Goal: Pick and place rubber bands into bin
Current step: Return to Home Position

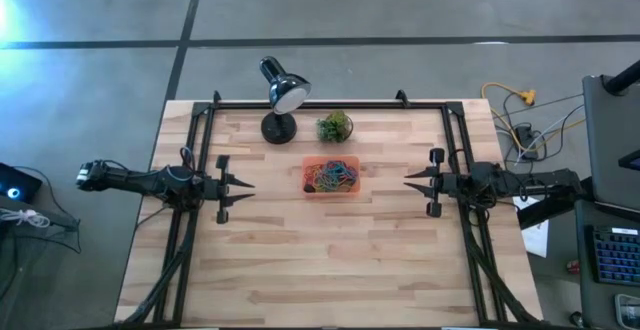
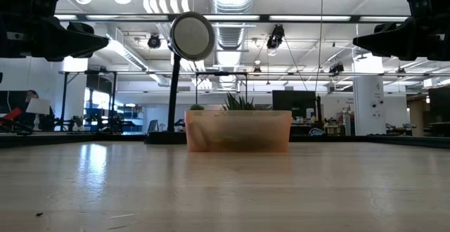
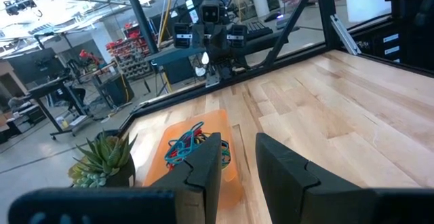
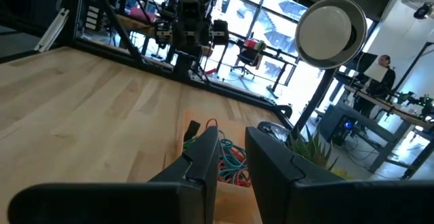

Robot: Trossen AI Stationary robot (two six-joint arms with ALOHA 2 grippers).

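The bin (image 1: 330,194) sits on the wooden table (image 1: 330,270), about in the middle between the two arms. It is orange and you can see through it a bit. The rubber bands (image 1: 331,175) lie inside it in one tangled heap, with blue, red, yellow, green and orange ones all mixed up. The left gripper (image 1: 250,190) hangs up in the air over the left side of the table, well apart from the bin, and its tips point toward the bin. Its two fingers (image 3: 203,170) have a gap between them, and nothing is in the gap. The right gripper (image 1: 408,184) hangs over the right side, also well apart from the bin, and it points back at the bin from the other way. Its fingers (image 4: 202,159) are apart too and hold nothing. A black lamp (image 1: 283,92) stands behind the bin and a bit to the left, with its round head facing forward. A little spiky green plant (image 1: 335,126) stands near the back edge of the bin, next to the foot of the lamp. From table height the leaves of the plant stick up behind the bin.
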